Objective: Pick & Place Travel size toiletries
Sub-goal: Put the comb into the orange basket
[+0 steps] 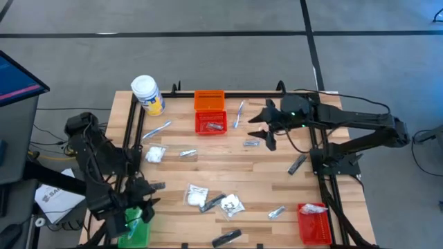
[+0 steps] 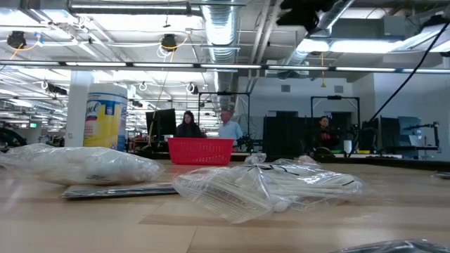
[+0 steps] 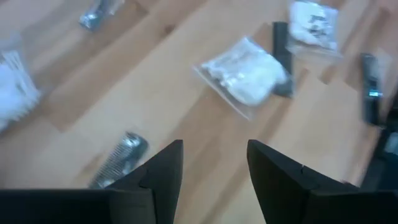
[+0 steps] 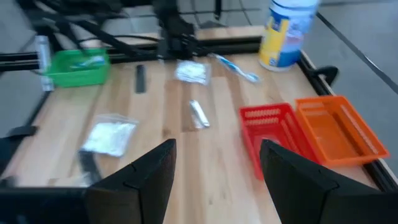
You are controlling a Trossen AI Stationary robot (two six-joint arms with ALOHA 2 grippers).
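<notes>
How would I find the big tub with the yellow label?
Look along the far edge of the wooden table, to the corner on the left arm's side. The white tub stands upright there, left of the orange basket. It is the only tall round thing; everything nearby lies flat.

You have a table [image 1: 256, 162] of pale wooden planks, smooth with a soft sheen. The white packets [image 1: 196, 196] sit in crinkled, glossy clear plastic (it catches the ceiling lights), the sachets [image 1: 276, 212] are shiny silver foil, and the baskets [image 1: 210, 123] are matt plastic mesh.
</notes>
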